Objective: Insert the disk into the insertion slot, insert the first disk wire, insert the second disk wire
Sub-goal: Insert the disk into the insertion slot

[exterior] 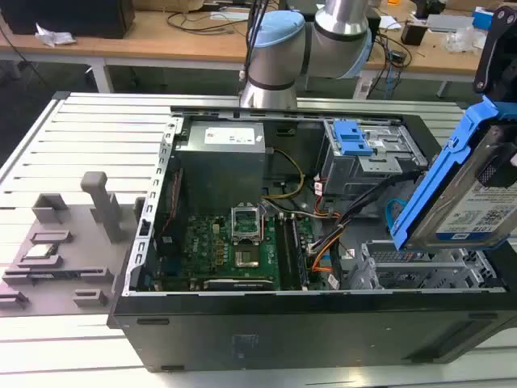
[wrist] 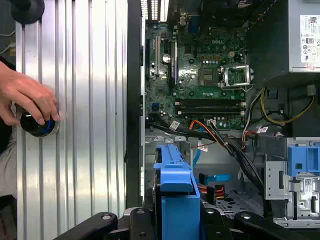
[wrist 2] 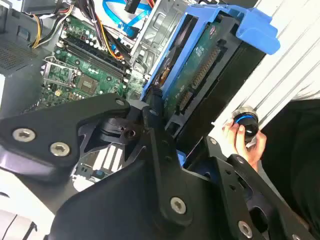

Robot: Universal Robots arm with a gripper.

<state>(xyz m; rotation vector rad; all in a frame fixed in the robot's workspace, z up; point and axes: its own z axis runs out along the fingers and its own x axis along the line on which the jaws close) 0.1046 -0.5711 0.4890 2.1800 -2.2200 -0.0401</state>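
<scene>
My gripper [exterior: 491,166] is shut on the disk [exterior: 464,198], a silver drive with a white-and-blue label in a bright blue carrier. I hold it tilted on edge above the open computer case, at the exterior view's right. Below it lies the insertion slot [exterior: 408,271], a grey perforated metal bay inside the case. In both wrist views the blue carrier [wrist 2: 200,65] [wrist: 175,195] sits between my black fingers [wrist 2: 152,112]. A blue flat cable [exterior: 393,212] and orange wires [exterior: 321,260] lie loose beside the slot.
The grey cage with blue latches [exterior: 363,145] stands behind the slot. The green motherboard [exterior: 234,250] and the power supply [exterior: 222,149] fill the case's left part. A person's hand [wrist: 27,100] rests on a blue-ringed knob [wrist: 37,125] on the slatted table [exterior: 89,137]. Grey fixtures [exterior: 56,242] stand at the left.
</scene>
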